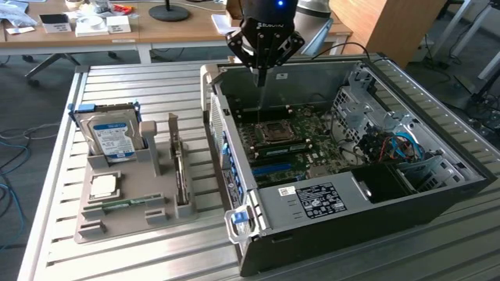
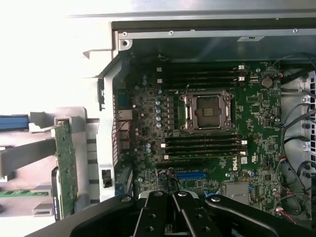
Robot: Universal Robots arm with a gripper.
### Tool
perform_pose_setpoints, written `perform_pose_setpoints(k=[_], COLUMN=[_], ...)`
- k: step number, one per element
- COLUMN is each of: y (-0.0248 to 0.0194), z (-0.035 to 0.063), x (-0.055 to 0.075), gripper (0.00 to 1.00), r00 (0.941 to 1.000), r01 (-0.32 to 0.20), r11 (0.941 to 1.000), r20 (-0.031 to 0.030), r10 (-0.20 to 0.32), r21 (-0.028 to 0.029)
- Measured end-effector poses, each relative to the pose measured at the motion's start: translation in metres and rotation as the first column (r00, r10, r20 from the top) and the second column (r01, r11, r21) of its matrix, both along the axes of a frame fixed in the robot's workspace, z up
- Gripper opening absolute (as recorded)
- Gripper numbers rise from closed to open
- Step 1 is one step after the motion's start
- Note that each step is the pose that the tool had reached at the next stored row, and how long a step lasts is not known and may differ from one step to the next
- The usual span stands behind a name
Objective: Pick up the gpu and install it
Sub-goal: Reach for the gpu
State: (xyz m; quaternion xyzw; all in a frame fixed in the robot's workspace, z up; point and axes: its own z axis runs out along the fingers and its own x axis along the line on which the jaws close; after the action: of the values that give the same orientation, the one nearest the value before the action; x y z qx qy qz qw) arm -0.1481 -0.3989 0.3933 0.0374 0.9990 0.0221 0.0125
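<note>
Tool state: black two-fingered tool [image 1: 262, 81], fingers pressed together, nothing held.
Tool position: hanging over the open black and silver computer case [image 1: 336, 234], above its green motherboard [image 1: 312, 126].
Gpu position: the gpu [image 1: 178, 167], a thin flat green circuit card, stands on edge in a slot of the grey moulded holder [image 1: 129, 199]. The holder lies on the slatted metal worktop [image 1: 156, 88], between the case and the worktop's edge at the exterior view's left.
Relation: gpu well apart from the tool, untouched.
Gpu appearance: green face dotted with small components.
</note>
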Motion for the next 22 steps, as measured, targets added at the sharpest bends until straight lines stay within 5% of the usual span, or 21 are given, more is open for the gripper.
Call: perform_pose_setpoints(k=[22], y=[0.0], z=[0.0], x=[-0.035], gripper=[0.11], r00=[1.0], r01=[0.0], r11=[1.0], r20=[0.0], r10=[0.0], r21=[0.0])
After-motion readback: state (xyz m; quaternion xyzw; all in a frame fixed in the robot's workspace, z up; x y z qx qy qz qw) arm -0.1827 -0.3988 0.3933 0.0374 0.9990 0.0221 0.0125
